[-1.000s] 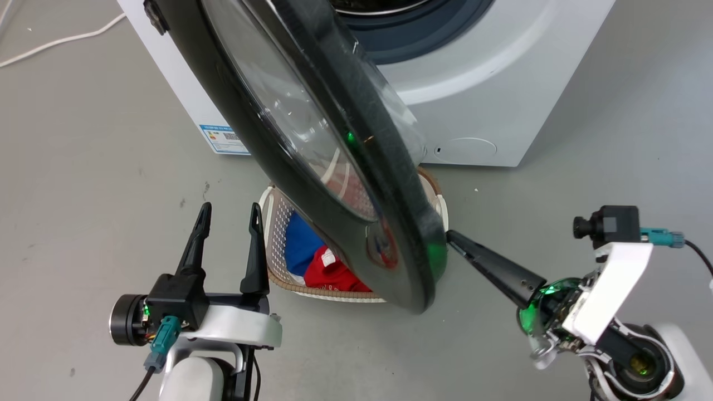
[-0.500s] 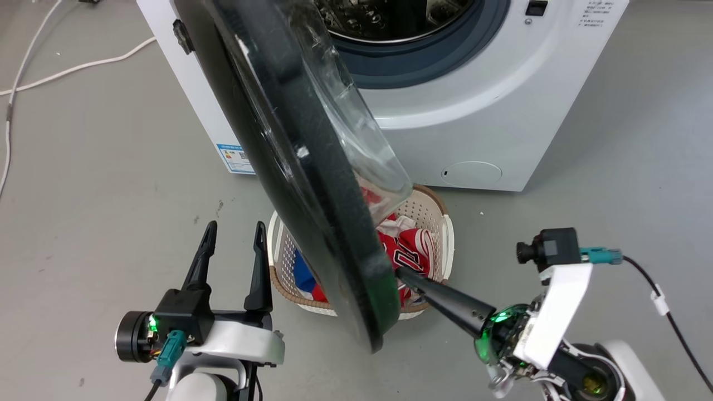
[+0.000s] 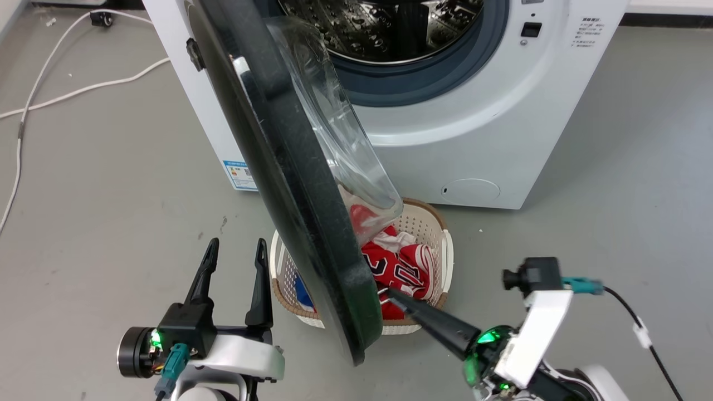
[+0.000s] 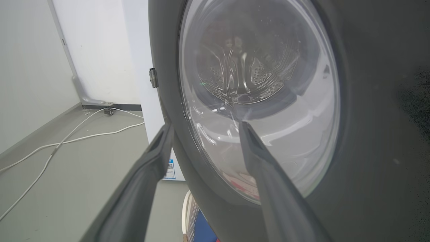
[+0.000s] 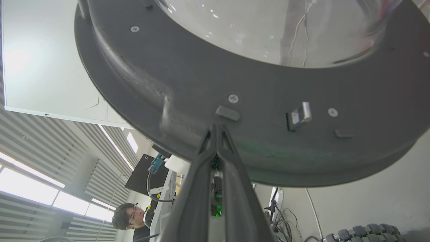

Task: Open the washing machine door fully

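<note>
- The washing machine door (image 3: 289, 184) stands swung out from the white machine (image 3: 490, 128). It is hinged at the machine's left side and seen almost edge-on in head view, running from far left to near centre.
- Its clear glass bowl (image 3: 334, 128) bulges to the right, toward the steel drum opening (image 3: 384, 28), which lies uncovered.
- The door's near edge hangs above a white laundry basket (image 3: 445, 245) on the floor, just in front of the machine. There is red clothing (image 3: 401, 267) inside, and sth blue at the basket's left.
- Right claw (image 3: 392, 294): fingers pressed together, holding nothing. Tips are just off the door's inner black ring near its free edge. In right wrist view the tips (image 5: 216, 129) sit just under a small raised nub, with a metal latch (image 5: 300, 114) to the right of it.
- Left claw (image 3: 237, 245): fingers spread apart, empty, near left, just beside the basket and on the door's outer side. In left wrist view the claw (image 4: 205, 127) points at the door's glass front (image 4: 369, 134); contact cannot be told.
- White cable (image 3: 83, 89) lies on the floor, far left.
</note>
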### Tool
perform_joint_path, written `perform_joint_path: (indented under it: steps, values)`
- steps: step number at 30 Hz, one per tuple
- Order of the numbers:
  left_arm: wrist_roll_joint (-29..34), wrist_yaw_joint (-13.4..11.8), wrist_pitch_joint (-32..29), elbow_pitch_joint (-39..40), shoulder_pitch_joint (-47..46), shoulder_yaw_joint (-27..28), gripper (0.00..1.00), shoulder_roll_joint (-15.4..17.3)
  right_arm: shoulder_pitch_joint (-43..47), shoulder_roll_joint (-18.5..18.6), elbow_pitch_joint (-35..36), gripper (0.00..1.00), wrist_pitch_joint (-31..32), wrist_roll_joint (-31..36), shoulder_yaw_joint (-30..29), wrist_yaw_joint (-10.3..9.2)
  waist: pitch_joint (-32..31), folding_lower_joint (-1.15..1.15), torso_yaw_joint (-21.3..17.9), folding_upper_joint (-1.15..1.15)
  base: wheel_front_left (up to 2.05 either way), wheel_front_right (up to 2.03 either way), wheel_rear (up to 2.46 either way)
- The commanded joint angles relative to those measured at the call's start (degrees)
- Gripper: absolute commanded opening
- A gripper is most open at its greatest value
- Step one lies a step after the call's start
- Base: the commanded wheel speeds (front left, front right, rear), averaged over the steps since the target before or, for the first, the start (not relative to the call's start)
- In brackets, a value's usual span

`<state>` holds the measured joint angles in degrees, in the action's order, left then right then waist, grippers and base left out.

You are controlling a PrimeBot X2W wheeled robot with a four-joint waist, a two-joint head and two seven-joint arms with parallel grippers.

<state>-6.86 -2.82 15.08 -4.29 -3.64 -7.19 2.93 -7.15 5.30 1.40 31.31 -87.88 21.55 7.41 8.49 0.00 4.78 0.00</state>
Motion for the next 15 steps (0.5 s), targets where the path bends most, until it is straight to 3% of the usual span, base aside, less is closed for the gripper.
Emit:
perform_joint_path:
  steps: [1, 5, 6, 8, 9, 10, 15]
  values:
    - [0.1, -0.3, 0.1, -0.1, 0.6, 0.0, 1.00, -0.1, 1.0, -0.1, -0.1, 0.00, -0.9, -0.1, -0.8, 0.16, -0.4, 0.00, -0.2, 0.00, 0.00, 0.00, 0.00]
    - [0.2, -0.4, 0.1, -0.2, 1.7, 0.2, 1.00, -0.1, 2.7, 0.3, 0.0, 0.00, -5.8, 0.1, -4.6, 0.16, -1.9, 0.00, -0.7, 0.00, 0.00, 0.00, 0.00]
    - [0.3, -0.4, 0.1, -0.2, 2.0, 0.3, 1.00, -0.1, 3.2, 0.3, 0.0, 0.13, -7.5, 0.2, -5.8, 0.16, -2.3, 0.00, -0.9, 0.00, 0.00, 0.00, 0.00]
    - [0.4, -0.3, 0.1, -0.3, 2.7, 0.5, 1.00, -0.1, 4.2, 0.0, 0.0, 0.55, -11.1, 0.2, -8.4, 0.16, -3.1, 0.00, -1.3, 0.00, 0.00, 0.00, 0.00]
    - [0.5, -0.3, 0.1, -0.3, 3.0, 0.6, 1.00, -0.1, 4.6, -0.1, 0.1, 0.88, -13.2, 0.7, -9.9, 0.16, -3.5, 0.00, -1.5, 0.00, 0.00, 0.00, 0.00]
    - [0.5, -0.3, 0.1, -0.3, 3.3, 0.7, 1.00, -0.1, 5.1, -0.3, 0.1, 1.00, -15.6, 1.0, -11.5, 0.16, -3.9, 0.00, -1.7, 0.00, 0.00, 0.00, 0.00]
    - [0.7, -0.3, 0.1, -0.2, 4.7, 1.2, 1.00, -0.1, 6.8, -0.5, 0.2, 1.00, -26.8, 5.0, -16.7, 0.16, -5.7, 0.00, -2.7, 0.00, 0.00, 0.00, 0.00]
